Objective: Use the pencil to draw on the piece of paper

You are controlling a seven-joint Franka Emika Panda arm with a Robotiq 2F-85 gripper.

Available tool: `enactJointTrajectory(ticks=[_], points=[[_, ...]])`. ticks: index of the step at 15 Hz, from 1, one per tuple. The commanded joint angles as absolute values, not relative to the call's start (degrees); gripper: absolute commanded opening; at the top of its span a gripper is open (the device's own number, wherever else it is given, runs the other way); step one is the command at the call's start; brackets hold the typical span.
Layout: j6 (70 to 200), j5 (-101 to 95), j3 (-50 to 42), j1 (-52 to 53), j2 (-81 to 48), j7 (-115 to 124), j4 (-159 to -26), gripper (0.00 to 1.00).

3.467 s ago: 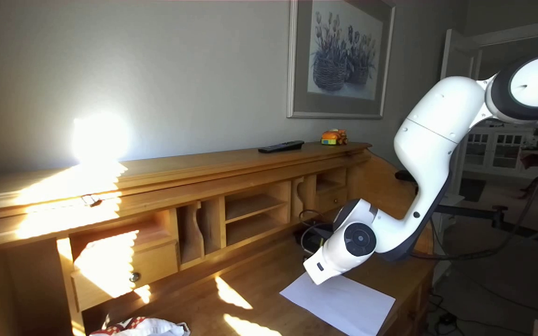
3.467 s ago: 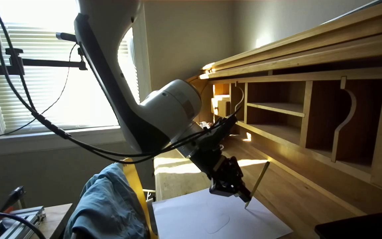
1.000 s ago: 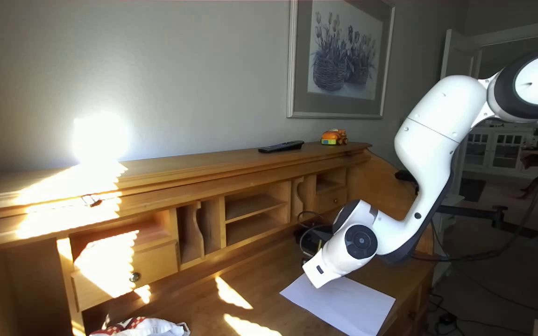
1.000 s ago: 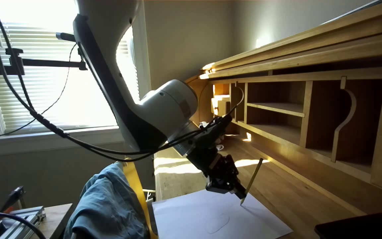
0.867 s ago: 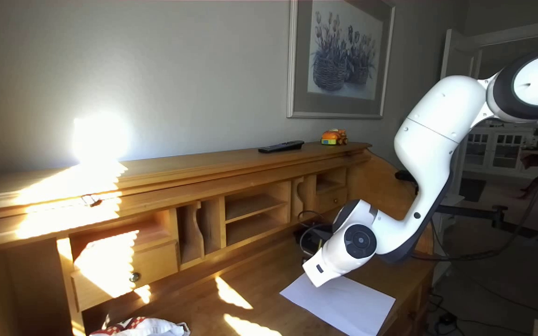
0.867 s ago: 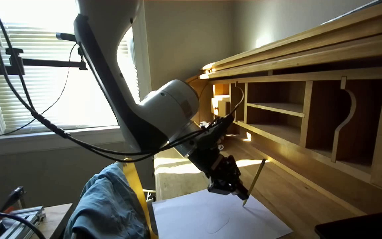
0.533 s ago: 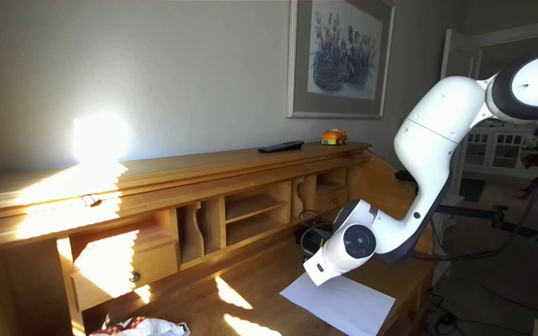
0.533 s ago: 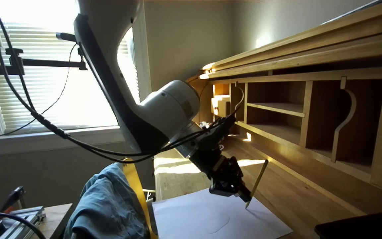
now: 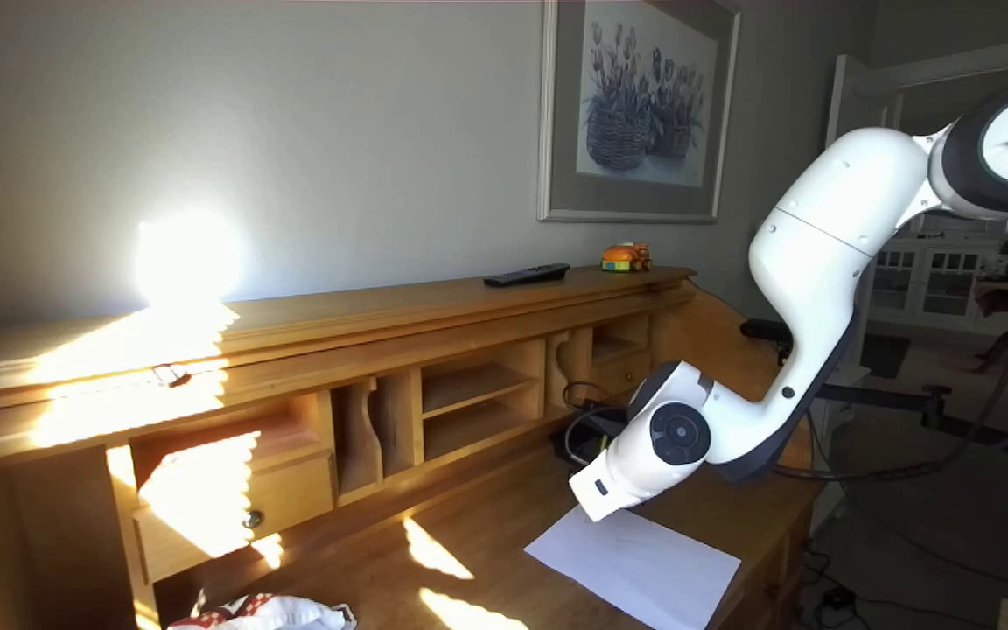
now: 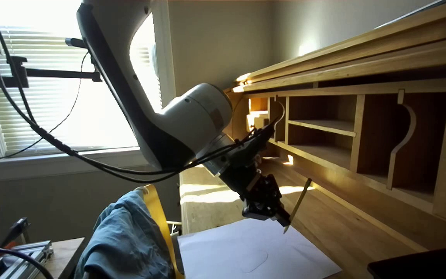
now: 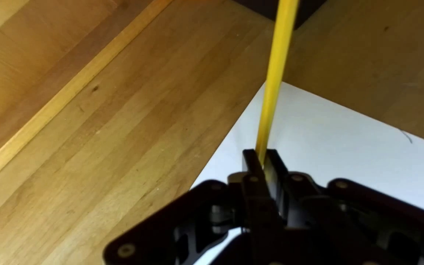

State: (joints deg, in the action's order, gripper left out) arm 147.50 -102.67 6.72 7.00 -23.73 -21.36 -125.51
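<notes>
Gripping the pencil low, close to its tip, the claw is clamped on the yellow shaft, its jaws pressing from either side while the long end slants up and outward. Holding so near the tip probably limits wobble, since a thin stick pinched high would likely swing under drag; the slant resembles a writing angle and should let the tip glide instead of digging in. The piece of paper lies flat on the desk near its front edge, apart from the pigeonholes along the back edge, a placement that presumably gives the arm room to work without striking them. The pencil's tip stands over the sheet, just inside the side that faces the back edge; whether it touches or hangs slightly clear cannot be told. A faint curved line shows on the paper, farther from the back edge, so the drawing seems begun rather than finished. The sheet appears to lie loose, so heavy pressure could drag it, and a light stroke looks the wiser next move.
</notes>
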Motion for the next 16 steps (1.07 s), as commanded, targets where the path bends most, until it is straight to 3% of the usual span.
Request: enactJointTrajectory(ticks=[1,9,16], points=[[156.6,-95.2,7.8,4.0,-20.3,-22.9,-129.9,0.02],[177.1,-77.8,9.2,-0.1,-22.6,-24.0,-131.1,0.02],[186.9,-68.7,14.4,-4.5,-27.1,-22.7,-131.2,0.02]])
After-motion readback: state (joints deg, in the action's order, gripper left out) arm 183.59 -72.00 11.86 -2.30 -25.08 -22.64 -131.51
